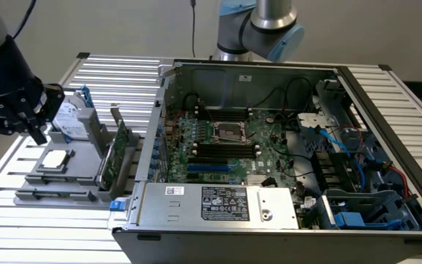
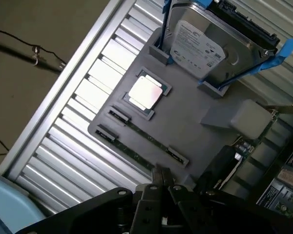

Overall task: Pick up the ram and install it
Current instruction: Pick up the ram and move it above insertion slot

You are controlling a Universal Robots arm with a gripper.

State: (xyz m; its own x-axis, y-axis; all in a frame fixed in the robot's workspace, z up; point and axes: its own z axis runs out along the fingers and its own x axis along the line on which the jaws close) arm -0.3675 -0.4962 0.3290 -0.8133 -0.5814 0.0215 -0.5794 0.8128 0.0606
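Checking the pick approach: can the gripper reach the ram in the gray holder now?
Likely yes: the ram lies uncovered in the gray holder, gripper well above the tray, though its jaws are shut.

Tray (image 1: 83, 168) at exterior view's left of case (image 1: 218, 80); on tray: hard drive (image 1: 68, 118) rear, processor (image 1: 54, 159) centre, ram (image 2: 146, 136) apparently front.

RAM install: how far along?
Done: nothing of the job shows yet. The long, thin green ram stick sits on edge in the grey plastic holder tray, beside the open metal computer case. In hand: nothing; the black gripper is shut and empty over the tray. Left: both pick and install; the long black motherboard slots look unfilled.
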